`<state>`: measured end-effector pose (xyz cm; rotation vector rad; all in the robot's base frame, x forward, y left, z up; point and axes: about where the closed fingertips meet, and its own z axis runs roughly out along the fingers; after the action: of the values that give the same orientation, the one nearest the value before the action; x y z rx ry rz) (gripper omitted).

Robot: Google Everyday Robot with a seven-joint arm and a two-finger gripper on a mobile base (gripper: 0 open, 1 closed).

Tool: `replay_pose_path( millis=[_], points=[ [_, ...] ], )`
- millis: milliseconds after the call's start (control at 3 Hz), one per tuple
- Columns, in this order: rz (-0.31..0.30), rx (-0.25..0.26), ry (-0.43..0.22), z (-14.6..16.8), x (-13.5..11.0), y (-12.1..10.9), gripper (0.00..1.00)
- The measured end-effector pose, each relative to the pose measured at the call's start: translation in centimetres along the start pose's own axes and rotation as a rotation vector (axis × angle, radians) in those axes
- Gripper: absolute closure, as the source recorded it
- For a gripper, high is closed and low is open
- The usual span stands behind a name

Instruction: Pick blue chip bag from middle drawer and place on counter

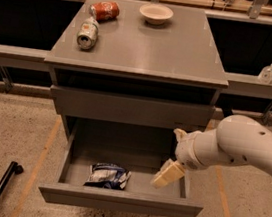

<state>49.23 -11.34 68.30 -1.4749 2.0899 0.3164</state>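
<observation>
Reaching the crumpled dark-blue foil chip bag (pixel 109 176) calls for a move left and down. The bag lies in the open wide grey middle drawer (pixel 120 201), near its front, well left of the cream-fingered gripper (pixel 174 154), which hangs over the drawer's right end. Pinching the bag's bunched middle should hold best, since foil slips. The jaws stand wide apart, holding nothing and touching nothing.
</observation>
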Motion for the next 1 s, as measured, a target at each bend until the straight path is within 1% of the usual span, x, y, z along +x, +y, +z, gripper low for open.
replay_pose_path(
  millis=[333,667,1000],
  points=[
    [0.040,-0.005,-0.012,4.3,-0.3,-0.7,0.00],
    [0.043,-0.019,0.020,8.8,-0.9,-1.7,0.00],
    [0.074,-0.075,0.015,13.8,-1.5,-1.9,0.00]
  ],
)
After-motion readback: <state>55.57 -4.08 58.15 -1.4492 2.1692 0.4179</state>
